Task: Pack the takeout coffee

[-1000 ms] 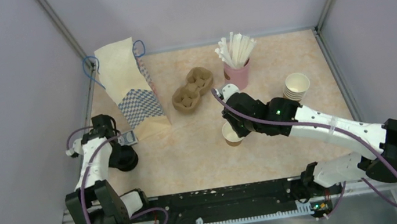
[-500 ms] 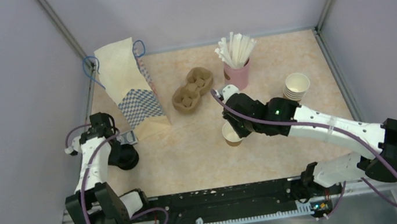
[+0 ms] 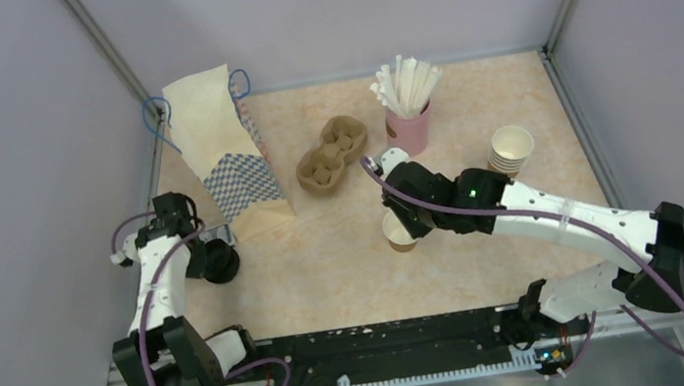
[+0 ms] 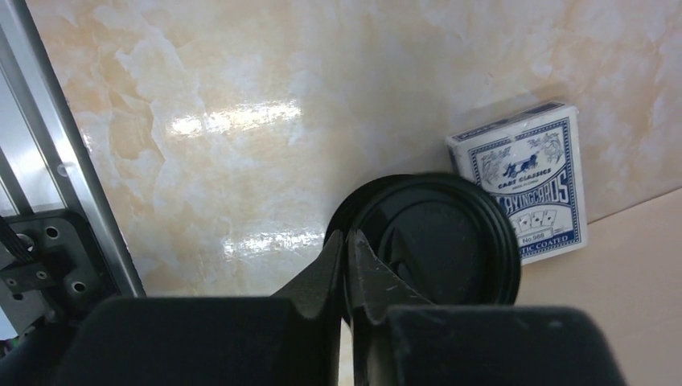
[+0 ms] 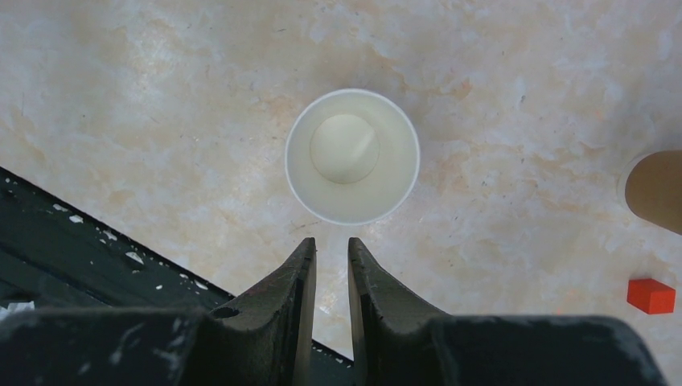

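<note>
Left wrist view shows the left gripper [image 4: 346, 249] pinched together on the left rim of the black lid [image 4: 438, 241]. The lid is held tilted above another lid at the far left of the table, just beside a box of playing cards [image 4: 527, 189]. The paper cup [image 5: 352, 155] it belongs on stands upright and lidless near the table's middle, well apart to the lid's right. Its mouth faces up, so its long axis is vertical.

The right gripper [image 5: 330, 253] hangs just on the near side of that cup, its fingers a narrow slit apart and holding nothing. The right arm is the nearer to the cup, but the left arm has the lid. My judgement is that capping turns on carrying the lid rightward and setting it down level over the mouth.

Counted: at least two lids, one open cup, one paper bag [image 3: 222, 154], one two-well carrier [image 3: 333, 154], one pink cup of straws [image 3: 408, 128], one stack of spare cups [image 3: 510, 147].
</note>
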Robot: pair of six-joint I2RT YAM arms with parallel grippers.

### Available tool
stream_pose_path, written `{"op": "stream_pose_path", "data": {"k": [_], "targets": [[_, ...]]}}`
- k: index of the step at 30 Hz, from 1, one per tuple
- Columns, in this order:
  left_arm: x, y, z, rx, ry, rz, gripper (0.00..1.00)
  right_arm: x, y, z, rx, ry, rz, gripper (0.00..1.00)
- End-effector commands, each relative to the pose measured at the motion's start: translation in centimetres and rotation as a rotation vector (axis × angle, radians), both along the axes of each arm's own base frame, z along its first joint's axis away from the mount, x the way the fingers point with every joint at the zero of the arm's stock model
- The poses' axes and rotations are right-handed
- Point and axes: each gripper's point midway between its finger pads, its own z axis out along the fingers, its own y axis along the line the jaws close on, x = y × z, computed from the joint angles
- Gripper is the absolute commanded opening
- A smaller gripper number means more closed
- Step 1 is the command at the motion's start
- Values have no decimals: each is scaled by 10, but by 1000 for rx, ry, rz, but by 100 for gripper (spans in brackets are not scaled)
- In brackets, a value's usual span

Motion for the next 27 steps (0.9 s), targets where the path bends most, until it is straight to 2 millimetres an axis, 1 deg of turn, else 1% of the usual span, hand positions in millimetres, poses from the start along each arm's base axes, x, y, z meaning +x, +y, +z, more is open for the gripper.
{"op": "stream_pose_path", "data": {"k": [1,2,9,14,15,17,18,19,23,27], "targets": [[4,7,20,33,-44,26,3,2,6,8,10,-12,-4,21],[3,7,21,32,-44,29,0,2,6,7,6,-11,-3,21],[1,5,21,21,-31,30,0,3,8,6,1,-7,0,21],[5,3,29,12,-53,21,0,3,8,6,-1,-8,1,21],[6,3,31,12,-60,15,2,3,8,6,-1,-8,1,21],[8,3,33,14,-69,5,16,3,8,5,-2,-8,1,21],[11,2,29,12,-76,-21,3,3,8,6,-2,-10,3,21],[9,1,25,7,-70,-21,0,3,8,6,-4,-9,4,21],[5,-1,19,-4,-58,-7,0,3,7,6,-5,-10,5,21],[7,-1,23,0,-74,-12,0,3,6,6,-7,-11,5,21]]}}
